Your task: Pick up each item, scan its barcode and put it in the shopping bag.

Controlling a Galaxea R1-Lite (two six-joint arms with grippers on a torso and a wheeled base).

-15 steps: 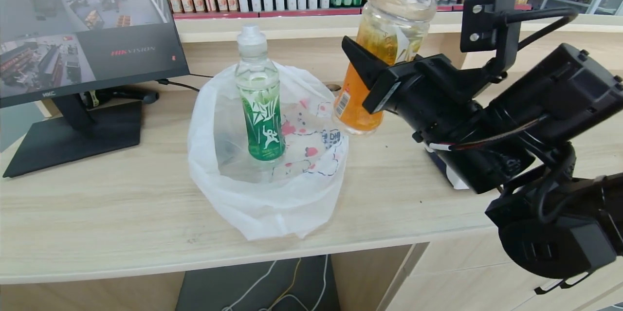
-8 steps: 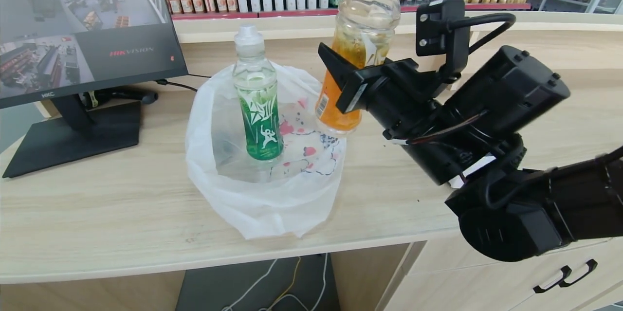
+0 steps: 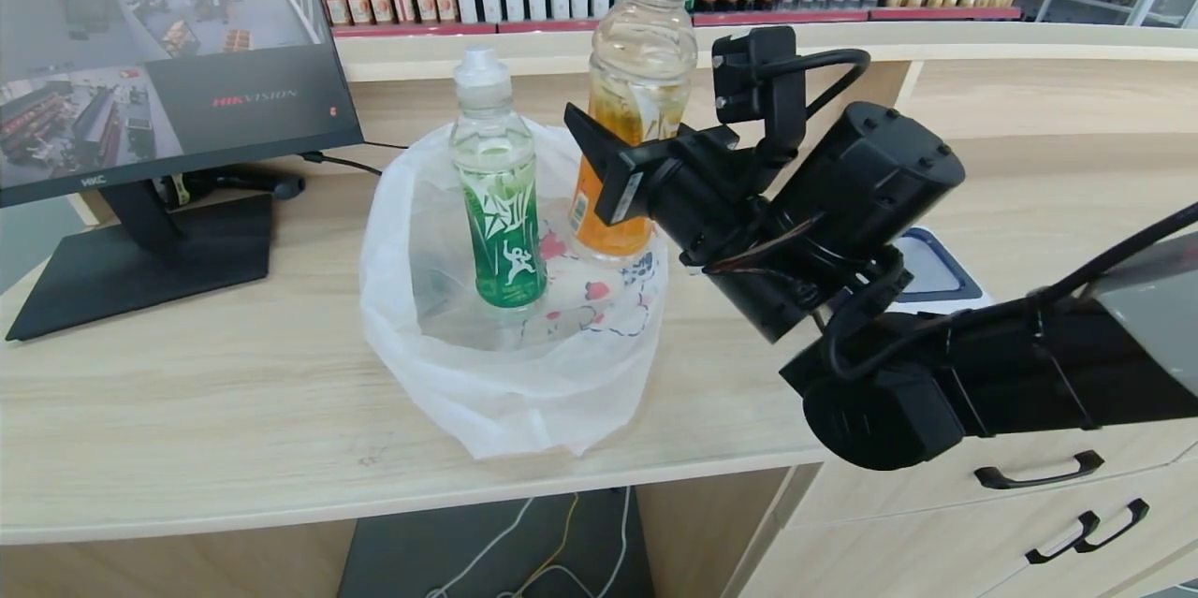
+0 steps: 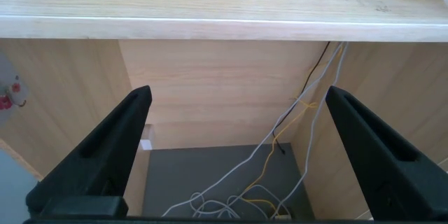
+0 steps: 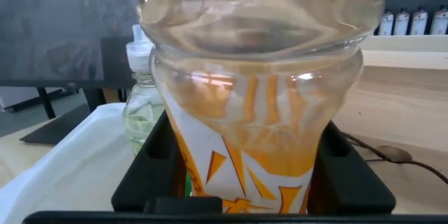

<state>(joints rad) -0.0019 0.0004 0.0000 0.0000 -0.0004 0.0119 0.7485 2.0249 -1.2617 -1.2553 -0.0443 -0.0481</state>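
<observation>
Wooden counter (image 3: 187,392) carries shopping bag (image 3: 487,383), monitor (image 3: 140,65), flat pad (image 3: 936,269).

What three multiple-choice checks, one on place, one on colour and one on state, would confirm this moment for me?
1. The green bottle stands: A inside the shopping bag; B left of it; C right of it.
2. The held bottle has a label coloured: A blue; B orange; C red.
3. The left end effector is: A shut on a bottle; B shut empty; C open.
Answers: 1 A, the bag's white rim rings its base. 2 B, the orange label shows in the grip of the right end effector. 3 C, its fingers stand wide apart with nothing between.
</observation>
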